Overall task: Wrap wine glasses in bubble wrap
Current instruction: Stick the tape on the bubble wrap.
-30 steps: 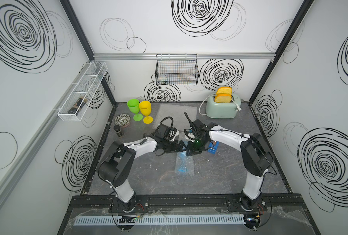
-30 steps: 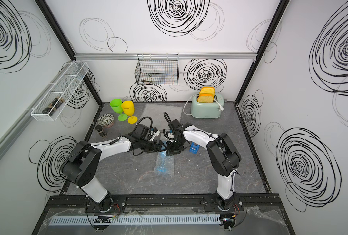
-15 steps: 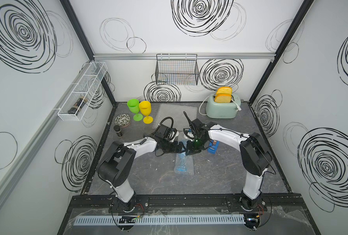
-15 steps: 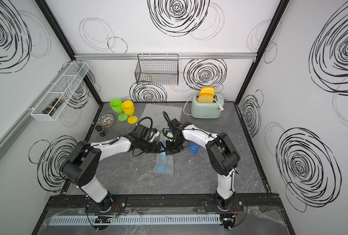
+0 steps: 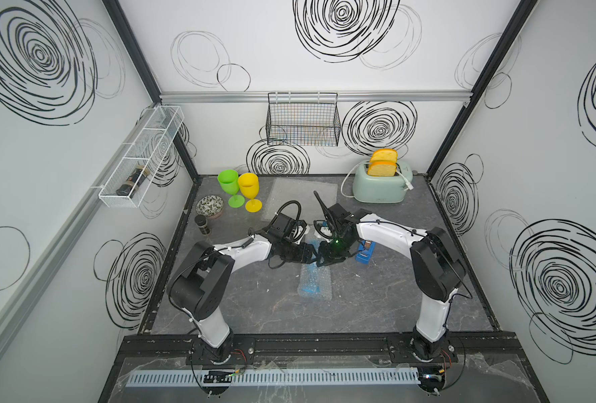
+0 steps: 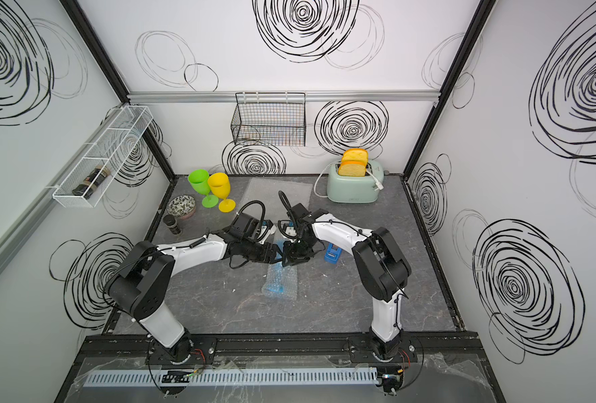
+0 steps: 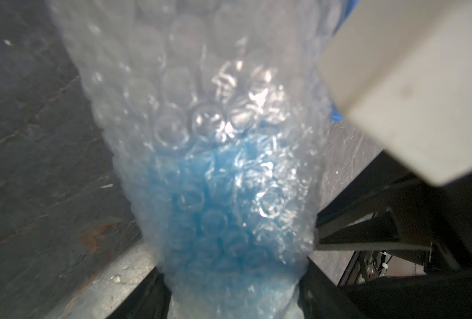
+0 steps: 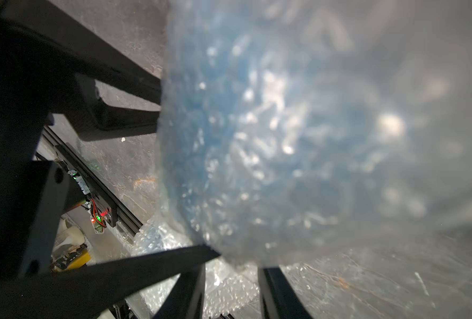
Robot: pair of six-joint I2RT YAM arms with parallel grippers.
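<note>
Along the left edge of the dark surface [image 5: 376, 307] sit a patterned bowl [image 5: 210, 206] and a small dark jar [image 5: 203, 224], hard by the wall. Just right of the bowl stand the green glass [image 5: 229, 183] and yellow glass [image 5: 248, 186], upright, feet almost touching, near the back edge. A spare sheet [image 5: 303, 195] lies flat behind the arms.

Mid-surface, the left end effector [image 5: 308, 257] has its fingers [image 7: 146, 298] pressed against both sides of the bubble wrap [image 7: 201, 110] rolled round the blue glass [image 7: 215, 207], which lies on its side, its near end pointing at the front rail. The right end effector [image 5: 328, 260] meets it nose to nose; its fingers stand slightly apart at the bundle's edge, and I cannot tell whether they pinch it.

A blue tape holder [image 5: 365, 253] sits just right of it. The toaster [image 5: 380, 186] stands at the back, towards the right. Bare surface runs from the bundle to the front and right edges.
</note>
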